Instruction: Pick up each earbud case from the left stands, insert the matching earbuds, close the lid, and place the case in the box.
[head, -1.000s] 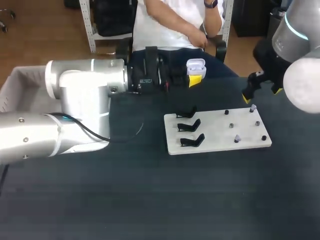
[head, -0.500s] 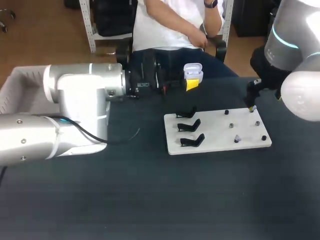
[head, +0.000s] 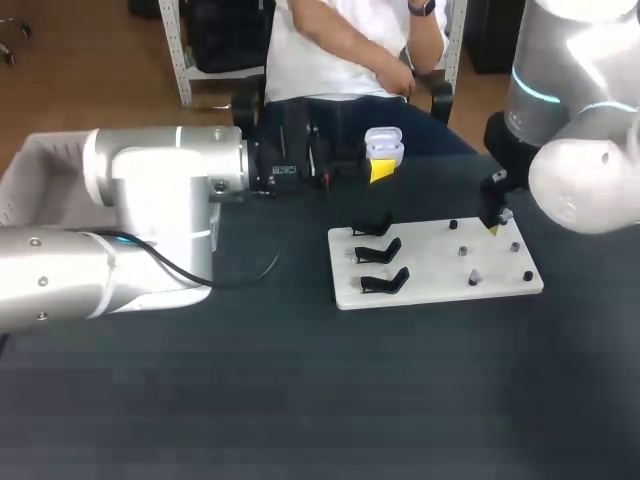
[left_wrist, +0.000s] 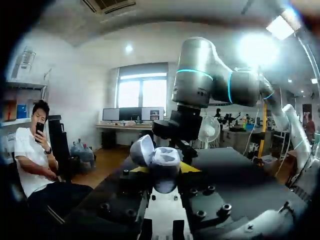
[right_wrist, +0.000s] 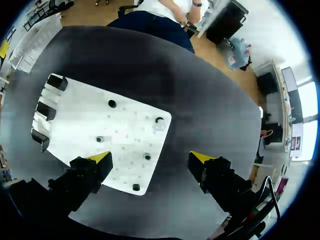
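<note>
A white earbud case (head: 385, 143) with its lid open is held above the table's far edge, and my left gripper (head: 381, 163) is shut on it. In the left wrist view the case (left_wrist: 164, 167) sits between the yellow fingertips (left_wrist: 191, 168), lid (left_wrist: 142, 150) tipped back. The white board (head: 430, 285) carries three empty black stands (head: 378, 251) on its left side and small pegs with earbuds (head: 474, 276) on its right. My right gripper (head: 496, 217) hangs open over the board's far right corner; in its own view the right gripper (right_wrist: 151, 158) has a pale earbud (right_wrist: 159, 125) ahead of it.
A white box (head: 40, 175) stands at the table's left, partly behind my left arm. A thin cable (head: 272, 262) lies on the dark tabletop left of the board. The stands (right_wrist: 45, 110) show at the board's (right_wrist: 85, 120) left side in the right wrist view.
My right arm has swung left and lowered its gripper to the board's far right corner. The left gripper with the case has shifted slightly left.
</note>
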